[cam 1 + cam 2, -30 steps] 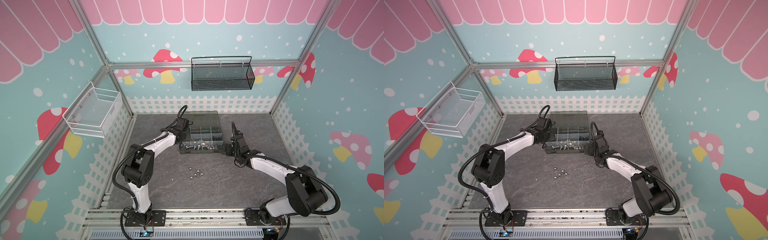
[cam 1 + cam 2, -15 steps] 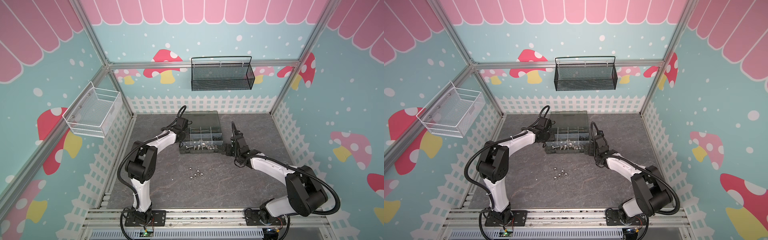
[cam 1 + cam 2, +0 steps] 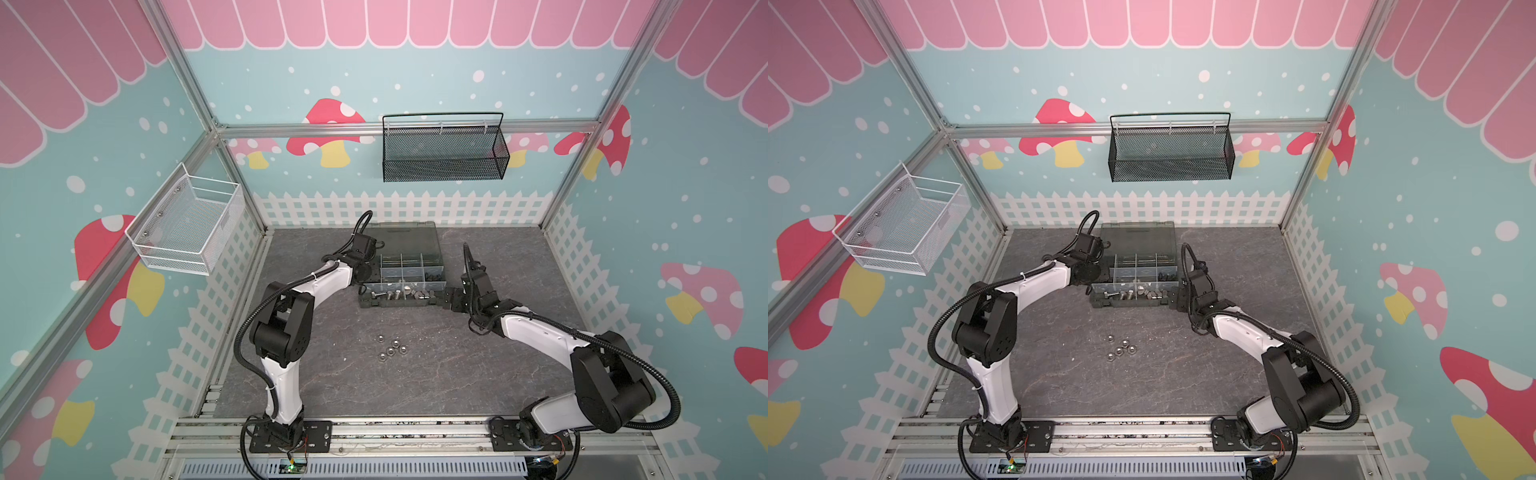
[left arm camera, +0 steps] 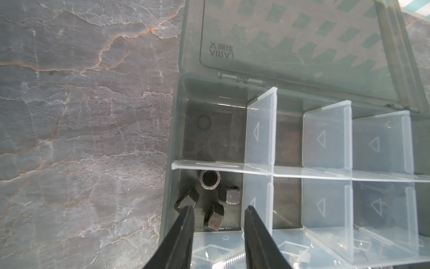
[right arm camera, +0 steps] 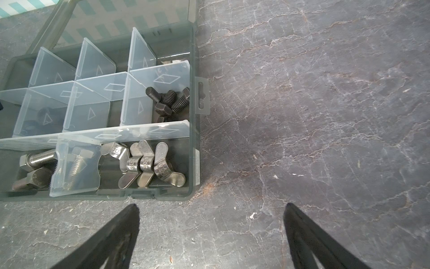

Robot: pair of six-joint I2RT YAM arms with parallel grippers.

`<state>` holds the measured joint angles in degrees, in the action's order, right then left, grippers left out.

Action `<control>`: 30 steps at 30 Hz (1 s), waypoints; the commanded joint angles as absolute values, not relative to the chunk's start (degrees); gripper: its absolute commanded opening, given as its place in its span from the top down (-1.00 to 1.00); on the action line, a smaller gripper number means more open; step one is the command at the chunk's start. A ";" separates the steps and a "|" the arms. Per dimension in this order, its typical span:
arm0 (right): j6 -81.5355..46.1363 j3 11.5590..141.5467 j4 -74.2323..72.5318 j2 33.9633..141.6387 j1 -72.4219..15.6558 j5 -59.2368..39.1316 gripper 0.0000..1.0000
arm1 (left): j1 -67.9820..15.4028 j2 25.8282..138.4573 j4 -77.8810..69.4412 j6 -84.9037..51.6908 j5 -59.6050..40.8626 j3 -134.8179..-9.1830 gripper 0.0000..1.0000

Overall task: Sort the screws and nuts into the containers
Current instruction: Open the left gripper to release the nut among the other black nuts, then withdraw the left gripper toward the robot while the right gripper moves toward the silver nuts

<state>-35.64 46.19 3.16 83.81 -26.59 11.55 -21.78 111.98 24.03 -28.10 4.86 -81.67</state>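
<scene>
My left gripper (image 4: pixel 218 207) fingers apart over black hex nuts (image 4: pixel 213 217) in dark grey plastic organiser case (image 4: pixel 171 139), nut probably free. I'd lift straight, avoiding clear dividers (image 4: pixel 260 130); right gripper (image 5: pixel 211 205) spread wide.

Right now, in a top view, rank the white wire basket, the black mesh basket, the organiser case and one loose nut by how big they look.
1. white wire basket, narrowly
2. black mesh basket
3. organiser case with open lid
4. loose nut
Baskets hang nearer the camera, so real size is unsure.
</scene>
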 commanded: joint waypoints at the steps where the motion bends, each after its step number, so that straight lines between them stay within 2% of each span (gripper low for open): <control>1: -35.97 46.58 3.70 83.23 -26.44 11.57 -0.96 | -21.53 108.35 22.61 -28.78 4.48 -80.41 0.24; 8: -35.98 46.49 3.43 83.56 -26.45 11.15 -0.96 | -21.67 101.67 22.01 -28.79 4.46 -76.07 0.04; 18: -35.62 46.19 3.91 82.08 -26.45 11.02 -0.96 | -21.63 88.13 19.83 -29.86 6.23 -64.84 -0.58; 22: -35.75 46.06 3.87 81.67 -26.46 10.78 -0.96 | -21.65 82.88 19.45 -30.62 7.15 -60.66 -0.96; 30: -34.78 45.65 2.43 81.26 -26.54 8.37 -0.96 | -21.63 72.71 19.25 -31.80 9.32 -53.21 -1.00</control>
